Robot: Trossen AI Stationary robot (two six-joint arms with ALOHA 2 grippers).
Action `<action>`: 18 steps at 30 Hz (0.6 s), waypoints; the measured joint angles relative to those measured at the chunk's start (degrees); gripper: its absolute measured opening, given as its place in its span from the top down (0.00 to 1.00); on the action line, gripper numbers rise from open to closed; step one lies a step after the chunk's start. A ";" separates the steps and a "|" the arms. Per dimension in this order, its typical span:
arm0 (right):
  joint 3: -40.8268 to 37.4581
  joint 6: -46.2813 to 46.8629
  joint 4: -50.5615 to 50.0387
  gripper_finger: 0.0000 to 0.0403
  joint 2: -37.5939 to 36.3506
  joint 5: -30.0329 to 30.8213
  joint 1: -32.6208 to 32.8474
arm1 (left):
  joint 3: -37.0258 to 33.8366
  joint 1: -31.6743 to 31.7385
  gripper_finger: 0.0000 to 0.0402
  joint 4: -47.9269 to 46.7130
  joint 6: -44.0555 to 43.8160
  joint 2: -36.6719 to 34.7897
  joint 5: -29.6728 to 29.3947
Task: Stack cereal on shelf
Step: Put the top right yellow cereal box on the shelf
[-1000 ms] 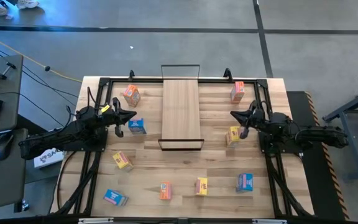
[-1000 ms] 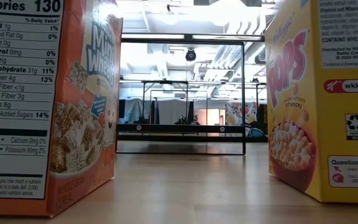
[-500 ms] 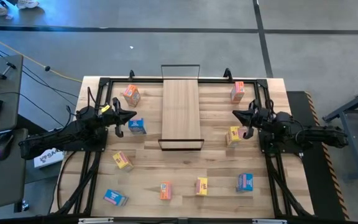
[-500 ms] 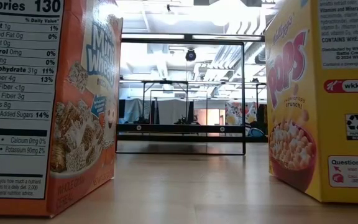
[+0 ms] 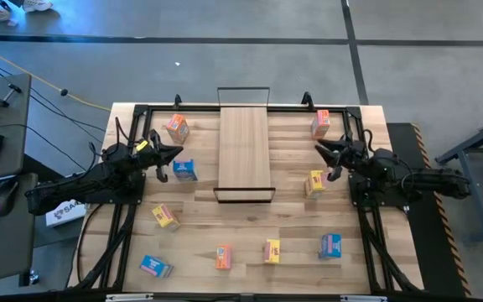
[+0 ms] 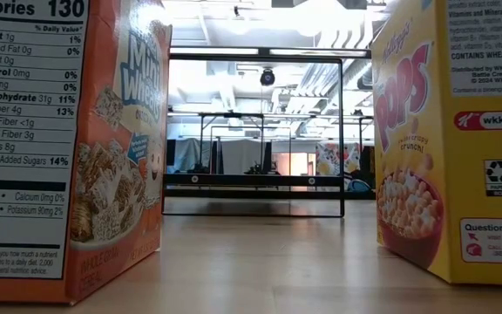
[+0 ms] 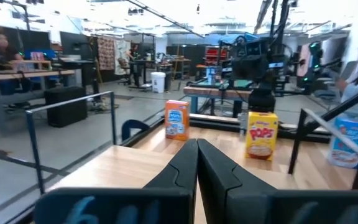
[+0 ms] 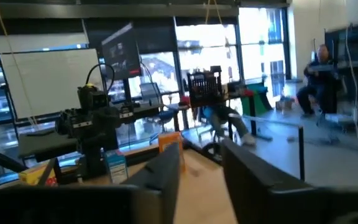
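The shelf [image 5: 245, 155] is a long light-wood board with black wire loops at its short ends, lying flat mid-table. Its near wire loop [image 6: 255, 131] shows in the low view. Several small cereal boxes stand scattered around it: orange [image 5: 177, 127], blue [image 5: 185, 170] and yellow [image 5: 164, 216] on the left, orange [image 5: 320, 123], yellow [image 5: 314, 183] and blue [image 5: 330, 245] on the right. My left gripper [image 5: 174, 154] hovers left of the shelf, shut [image 7: 197, 152], beside the blue box. My right gripper [image 5: 322, 150] hovers right of the shelf, open [image 8: 201, 165], just beyond the yellow box.
More boxes stand along the near edge: blue [image 5: 155, 267], orange [image 5: 223, 257] and yellow [image 5: 272, 251]. The last two fill the low view's sides, orange [image 6: 68, 148] and yellow [image 6: 460, 131]. Black rails frame the tabletop [image 5: 141, 109]. People sit in the room beyond.
My right gripper has risen a little and begun to open. The boxes and the shelf have kept still.
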 joint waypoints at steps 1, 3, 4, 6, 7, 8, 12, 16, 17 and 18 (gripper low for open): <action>1.20 1.16 -1.67 0.64 0.78 0.82 0.02 | -0.02 0.00 1.00 -0.02 0.62 -0.01 0.02; 4.14 3.24 -6.05 0.55 2.67 2.51 0.00 | -0.02 0.00 1.00 -0.02 0.90 -0.02 0.02; 5.64 4.60 -8.40 0.51 3.88 3.45 0.00 | -0.02 0.00 1.00 -0.02 0.96 -0.01 0.03; 8.61 7.61 -13.48 0.44 6.71 5.51 0.00 | -0.02 0.00 1.00 -0.02 1.15 -0.02 0.03; 10.10 9.20 -16.20 0.42 8.29 6.16 0.01 | -0.02 0.00 1.00 -0.02 1.17 -0.02 0.03; 11.68 10.96 -18.94 0.40 9.86 6.58 0.00 | -0.02 0.00 1.00 -0.02 1.19 -0.02 0.03; 18.81 18.34 -29.67 0.38 16.80 6.84 0.00 | -0.02 0.00 1.00 -0.02 2.19 -0.01 0.07; 27.20 22.96 -41.92 0.37 23.87 7.93 0.01 | -0.02 0.00 1.00 -0.02 2.24 0.00 0.11; 29.45 24.27 -45.03 0.37 25.45 8.12 0.00 | -0.02 0.00 1.00 -0.02 2.24 0.00 0.13; 31.65 25.75 -47.83 0.37 26.90 8.16 0.00 | 0.00 0.00 1.00 -0.06 2.24 -0.02 0.17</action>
